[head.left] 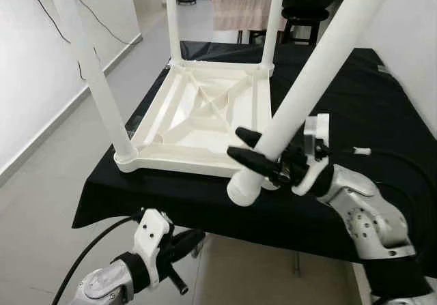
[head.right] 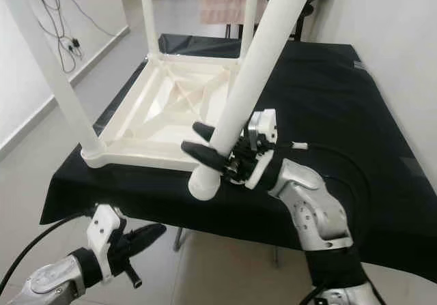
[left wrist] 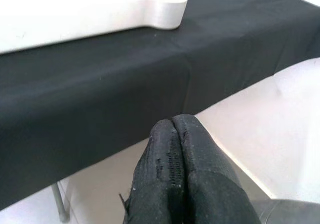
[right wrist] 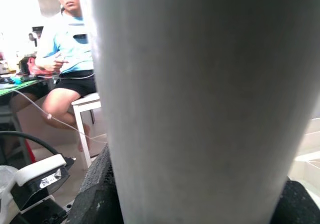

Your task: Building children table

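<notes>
We see the tabletop (head.left: pixel 198 114) lying upside down at the centre of the frame, on a black cloth (head.left: pixel 362 107) that covers a stand; its ribbed underside faces up. Three legs already stand in its corners: one at the near left corner (head.left: pixel 89 66), rising past the upper left of the frame, and two at the far corners (head.left: pixel 172 18), (head.left: pixel 274 18) near the top centre. A fourth leg (head.left: pixel 307 80) runs slantwise from the upper right down to the lower centre, its open end (head.left: pixel 244 190) just beside the tabletop's near right corner, at the cloth's front edge. Our right gripper (head.left: pixel 256 158), right of centre, is clamped on this leg near its lower end, one black finger (head.left: pixel 247 137) on either side. In the right wrist view the leg (right wrist: pixel 200 103) takes up most of the frame, and in the upper left a person (right wrist: pixel 67 58) sits on a white stool. Our left gripper (head.right: pixel 147 235) hangs at the lower left, below the cloth's edge, its fingers (left wrist: pixel 172 174) pressed together on nothing. Behind the stand, at the top of the frame, we make out a dark stool (head.left: pixel 300 18) on the pale floor (head.left: pixel 41 202).
</notes>
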You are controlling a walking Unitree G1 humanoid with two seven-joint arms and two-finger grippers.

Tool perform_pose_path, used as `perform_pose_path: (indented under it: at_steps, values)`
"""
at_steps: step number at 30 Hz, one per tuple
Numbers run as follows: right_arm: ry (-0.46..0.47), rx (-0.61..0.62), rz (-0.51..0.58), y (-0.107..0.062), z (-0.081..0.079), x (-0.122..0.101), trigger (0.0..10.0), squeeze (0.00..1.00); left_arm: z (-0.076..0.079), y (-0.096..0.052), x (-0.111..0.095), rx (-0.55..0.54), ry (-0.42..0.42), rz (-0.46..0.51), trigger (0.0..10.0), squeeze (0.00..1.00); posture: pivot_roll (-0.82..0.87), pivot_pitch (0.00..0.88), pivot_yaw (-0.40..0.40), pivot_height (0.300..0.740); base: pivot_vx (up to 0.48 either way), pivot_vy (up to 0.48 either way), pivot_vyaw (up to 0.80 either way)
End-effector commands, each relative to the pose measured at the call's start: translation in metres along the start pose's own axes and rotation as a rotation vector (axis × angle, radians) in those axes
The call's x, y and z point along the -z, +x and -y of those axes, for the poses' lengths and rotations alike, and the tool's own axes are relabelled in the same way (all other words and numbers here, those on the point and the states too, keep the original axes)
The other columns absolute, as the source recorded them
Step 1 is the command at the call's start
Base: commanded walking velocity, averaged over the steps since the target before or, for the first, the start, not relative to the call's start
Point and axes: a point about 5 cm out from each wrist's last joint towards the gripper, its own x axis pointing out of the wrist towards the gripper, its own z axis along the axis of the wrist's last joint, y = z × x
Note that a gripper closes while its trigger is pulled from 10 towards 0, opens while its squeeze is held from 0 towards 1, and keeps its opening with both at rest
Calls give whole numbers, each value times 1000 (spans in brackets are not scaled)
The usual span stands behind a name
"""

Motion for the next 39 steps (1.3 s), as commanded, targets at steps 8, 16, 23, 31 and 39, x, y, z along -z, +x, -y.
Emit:
perform_pose_path:
  at_steps: [8, 16, 23, 31, 39]
  values:
    - [-78, -57, 11, 10, 16, -21, 10000, 0, 17, -23, -4, 69, 12, -75, 10000, 0, 75, 242, 21, 740, 0, 0, 0]
    - [-145, -19, 25, 17, 27, -33, 10000, 0, 3, -33, -18, -23, 7, -20, 10000, 0, 84, 305, 34, 740, 0, 0, 0]
    - [-184, -8, 25, 14, 39, -44, 10000, 0, 7, -35, -25, -9, -50, 16, 10000, 0, 85, 323, 34, 740, 0, 0, 0]
    - [-238, 12, 14, -2, 51, -59, 10000, 0, 15, -39, -33, 9, -98, 42, 10000, 0, 100, 353, 36, 740, 0, 0, 0]
    - [-244, 15, -37, -15, 63, -62, 10000, 0, 17, -41, -36, 17, -110, 50, 10000, 0, 99, 359, 36, 740, 0, 0, 0]
